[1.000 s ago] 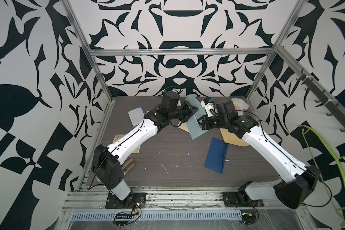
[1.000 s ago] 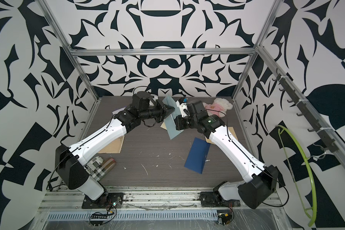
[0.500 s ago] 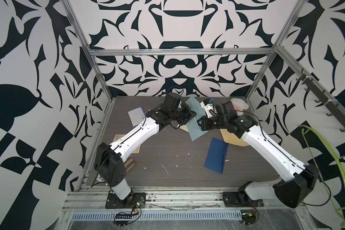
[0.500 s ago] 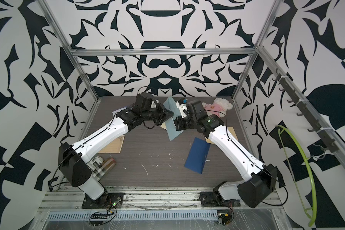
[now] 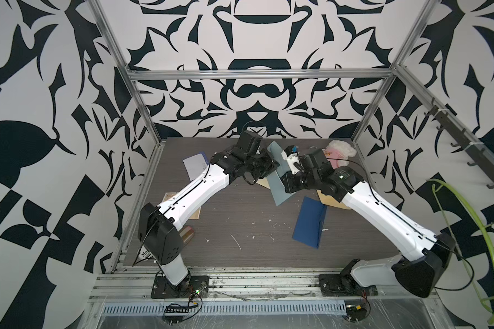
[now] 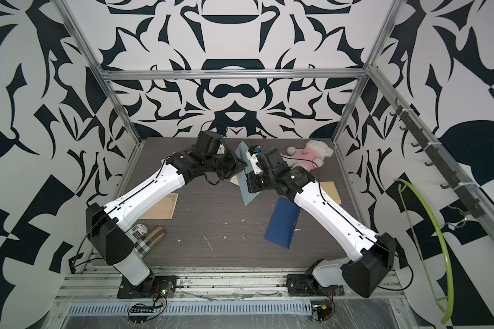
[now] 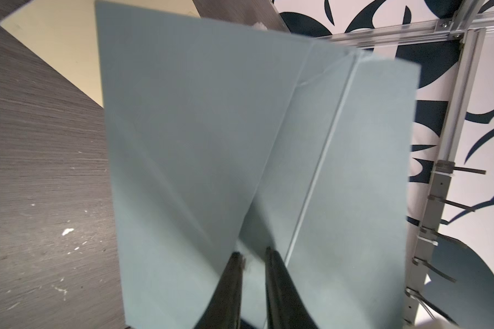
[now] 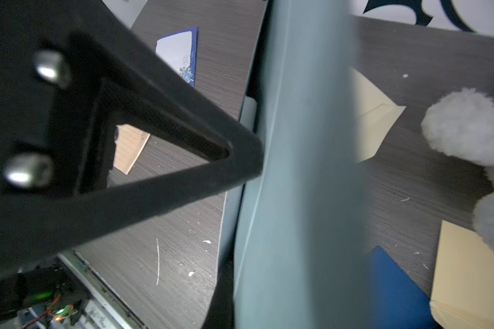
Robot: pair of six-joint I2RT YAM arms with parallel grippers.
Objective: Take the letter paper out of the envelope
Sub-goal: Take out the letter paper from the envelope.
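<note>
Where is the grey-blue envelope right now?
In both top views the grey-blue envelope is held up at the back centre of the table, between the left gripper and the right gripper, above a cream envelope.

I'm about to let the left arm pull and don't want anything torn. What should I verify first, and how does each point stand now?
1. Envelope held up between the two arms: ok.
2. Right gripper clamped on the envelope: ok.
3. Flap folded open, pocket mouth exposed: ok.
4. Left gripper at the pocket mouth, fingers slightly parted: ok.
5. Letter paper caught between the left fingers: cannot tell; no sheet shows at the mouth.
</note>
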